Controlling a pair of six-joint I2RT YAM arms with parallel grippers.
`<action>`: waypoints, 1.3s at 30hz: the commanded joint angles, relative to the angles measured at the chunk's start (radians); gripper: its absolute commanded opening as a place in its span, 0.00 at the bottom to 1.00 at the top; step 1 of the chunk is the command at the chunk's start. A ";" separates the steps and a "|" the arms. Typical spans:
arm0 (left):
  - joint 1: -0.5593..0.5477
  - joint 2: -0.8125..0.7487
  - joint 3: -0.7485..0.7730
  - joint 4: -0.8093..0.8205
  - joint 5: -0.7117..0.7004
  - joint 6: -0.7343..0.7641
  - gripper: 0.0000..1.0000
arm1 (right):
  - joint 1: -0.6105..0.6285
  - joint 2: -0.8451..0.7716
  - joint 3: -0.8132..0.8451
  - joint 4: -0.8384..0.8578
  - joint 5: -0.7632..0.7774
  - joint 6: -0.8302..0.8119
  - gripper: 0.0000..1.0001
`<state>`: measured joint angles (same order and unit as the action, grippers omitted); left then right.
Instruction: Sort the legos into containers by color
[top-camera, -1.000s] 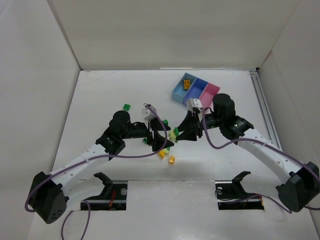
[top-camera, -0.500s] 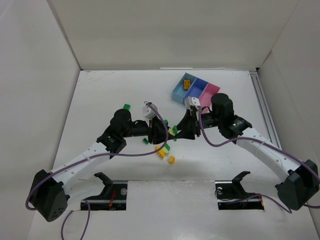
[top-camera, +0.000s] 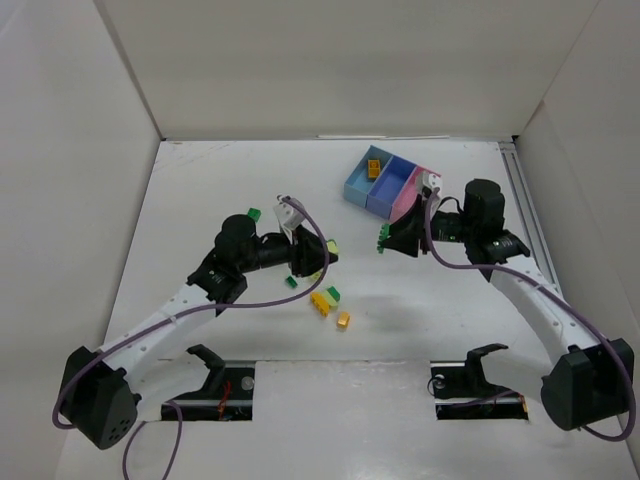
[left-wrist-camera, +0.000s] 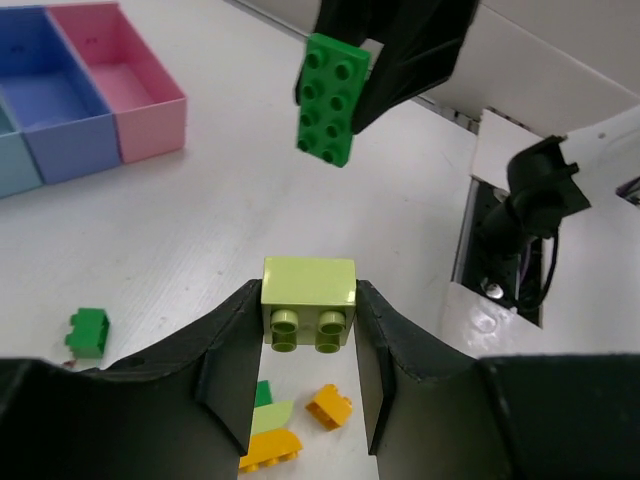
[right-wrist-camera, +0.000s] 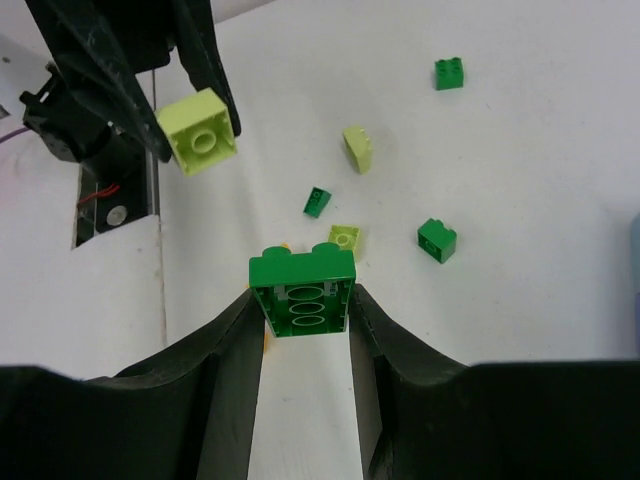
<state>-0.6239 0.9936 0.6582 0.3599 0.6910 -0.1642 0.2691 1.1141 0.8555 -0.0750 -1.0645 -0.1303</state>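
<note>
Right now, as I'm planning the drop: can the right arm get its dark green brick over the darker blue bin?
Probably yes. The right tool, shut on the dark green brick, hangs close to the darker blue bin; nothing lies between, and the left tool is well aside.

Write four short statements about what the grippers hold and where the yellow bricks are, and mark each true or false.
1. The left gripper holds a pale green brick. True.
2. The right gripper is open and empty. False: it is shut on a dark green brick.
3. A yellow brick lies in the light blue bin. True.
4. Every yellow brick is already in a bin. False: loose yellow bricks lie on the table between the arms.
</note>
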 joint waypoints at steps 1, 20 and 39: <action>0.039 0.006 0.052 0.020 -0.019 0.022 0.07 | -0.034 0.003 -0.007 0.049 -0.060 0.006 0.09; 0.021 0.959 0.967 -0.024 -0.100 -0.052 0.09 | -0.179 -0.076 0.128 -0.376 1.040 0.210 0.08; -0.039 1.427 1.520 -0.190 -0.401 -0.038 0.26 | -0.231 -0.076 0.119 -0.394 1.028 0.219 0.10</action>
<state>-0.6556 2.4210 2.1227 0.1329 0.3752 -0.2134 0.0460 1.0409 0.9421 -0.4725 -0.0551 0.0776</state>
